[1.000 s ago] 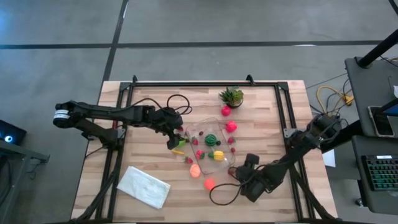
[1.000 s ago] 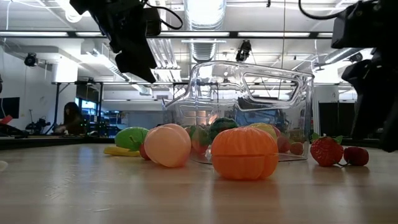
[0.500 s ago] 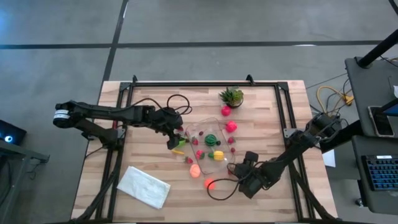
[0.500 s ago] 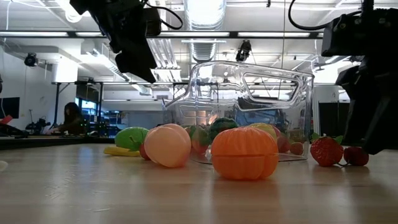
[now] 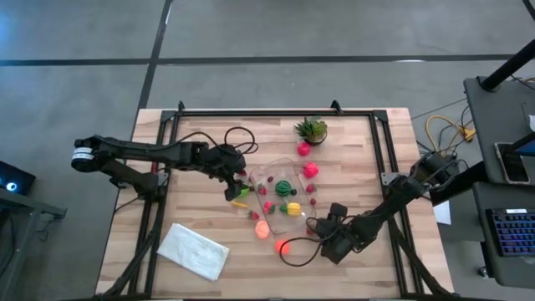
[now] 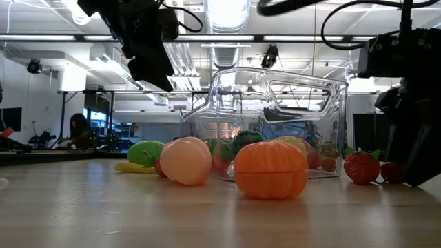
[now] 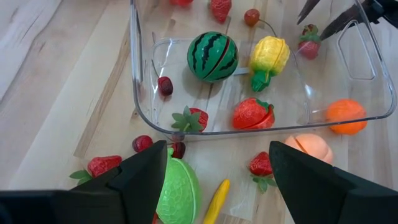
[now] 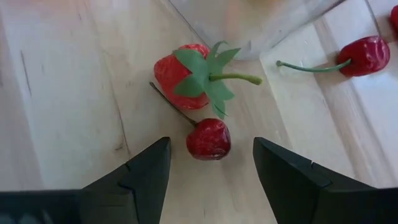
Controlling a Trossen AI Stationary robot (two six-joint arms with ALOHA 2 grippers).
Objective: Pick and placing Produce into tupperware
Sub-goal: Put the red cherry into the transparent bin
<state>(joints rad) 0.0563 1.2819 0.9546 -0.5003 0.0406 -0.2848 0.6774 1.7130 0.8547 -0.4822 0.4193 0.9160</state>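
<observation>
The clear tupperware (image 5: 259, 171) stands mid-table and holds a striped watermelon (image 7: 212, 56), a yellow fruit (image 7: 268, 59), red strawberries and a small cherry. My left gripper (image 5: 237, 191) hangs open above the lime green fruit (image 7: 177, 190) and a yellow banana (image 7: 214, 202) at the tupperware's left side. My right gripper (image 5: 311, 226) is open and low at the tupperware's near right corner. Its fingers stand on either side of a small red cherry (image 8: 208, 138) without touching it. A strawberry (image 8: 189, 74) lies just beyond on the wood.
An orange fruit (image 5: 280, 247) and a peach one (image 5: 262, 227) lie on the table near the tupperware's near side. A potted plant (image 5: 311, 130) stands toward the far edge, pink fruits beside it. A white folded cloth (image 5: 192, 249) lies near left. Another cherry (image 8: 367, 55) lies nearby.
My right gripper has moved toward the table's left and down, closing on the strawberry and cherry at the tupperware's near right corner. My left arm and the produce have kept still.
</observation>
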